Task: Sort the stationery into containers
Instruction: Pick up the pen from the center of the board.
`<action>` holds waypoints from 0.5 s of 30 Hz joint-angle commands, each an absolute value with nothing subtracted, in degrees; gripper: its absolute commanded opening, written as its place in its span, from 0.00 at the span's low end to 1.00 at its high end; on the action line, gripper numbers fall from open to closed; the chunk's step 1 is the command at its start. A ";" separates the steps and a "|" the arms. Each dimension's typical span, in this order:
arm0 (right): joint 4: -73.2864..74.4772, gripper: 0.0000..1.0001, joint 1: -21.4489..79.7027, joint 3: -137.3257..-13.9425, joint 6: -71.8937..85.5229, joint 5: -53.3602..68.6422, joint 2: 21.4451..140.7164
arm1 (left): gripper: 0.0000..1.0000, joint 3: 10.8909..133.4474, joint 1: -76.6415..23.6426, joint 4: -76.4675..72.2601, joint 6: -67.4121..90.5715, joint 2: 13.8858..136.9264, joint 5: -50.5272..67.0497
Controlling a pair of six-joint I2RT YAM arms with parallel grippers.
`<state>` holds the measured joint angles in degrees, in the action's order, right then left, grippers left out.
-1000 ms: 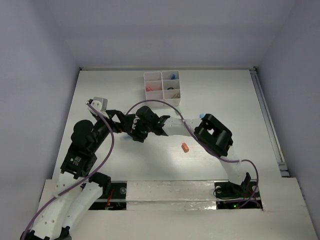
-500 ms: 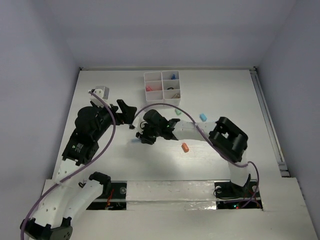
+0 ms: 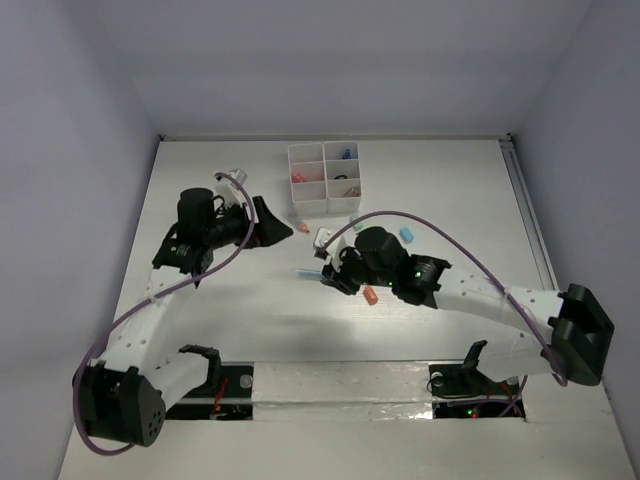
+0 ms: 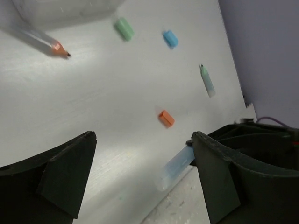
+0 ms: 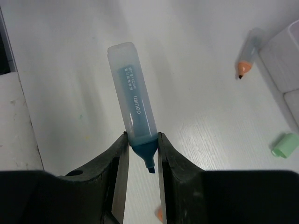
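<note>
Grip comes first: the right gripper [image 5: 141, 151] is clamped narrowly on the dark tip end of a translucent light-blue plastic marker [image 5: 133, 88], whose capped body sticks out ahead of the fingers, above the white table [image 3: 200, 320]. In the overhead view this marker hangs near the table's middle, well short of the white six-compartment plastic organiser box [image 3: 325, 165] at the far edge.

The left gripper [image 4: 143, 140] stands wide with nothing between its fingers. It hovers just beside a clear marker with an orange tip [image 4: 46, 41], which lies close to the box.

Judging from what lies where, the sorting is partly done. Pink items sit in a left compartment, a blue-capped piece in the far right one, and something dark in the middle right one; I cannot identify it.

Left on the table are a small orange eraser block [image 4: 166, 118], a green eraser block [image 4: 124, 28], a blue eraser block [image 4: 170, 38] and a pale-green marker [image 4: 207, 80], besides the orange-tipped one. The held marker has yet to reach a compartment.
</note>
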<state>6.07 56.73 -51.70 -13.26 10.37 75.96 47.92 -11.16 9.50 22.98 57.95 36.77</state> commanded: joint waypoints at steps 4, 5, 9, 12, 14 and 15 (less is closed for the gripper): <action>4.05 0.03 57.30 -53.43 -14.32 6.59 70.23 | 0.77 43.77 -10.99 6.67 24.00 58.71 48.52; 3.52 0.03 57.30 -53.61 -14.59 6.77 70.31 | 0.76 43.25 -10.99 6.42 23.99 58.80 49.12; 2.90 0.03 57.30 -56.07 -15.99 6.24 72.59 | 0.71 40.26 -10.99 4.57 25.93 58.62 53.87; 2.46 0.03 57.30 -57.48 -16.87 6.50 73.74 | 0.68 37.98 -10.99 1.17 27.94 58.01 56.50; 1.85 0.02 57.30 -58.01 -17.14 6.94 74.18 | 0.67 37.09 -10.99 -2.17 30.84 58.01 57.83; 1.67 0.02 57.30 -58.18 -17.14 6.86 74.35 | 0.65 36.74 -10.99 -2.28 31.02 58.27 58.09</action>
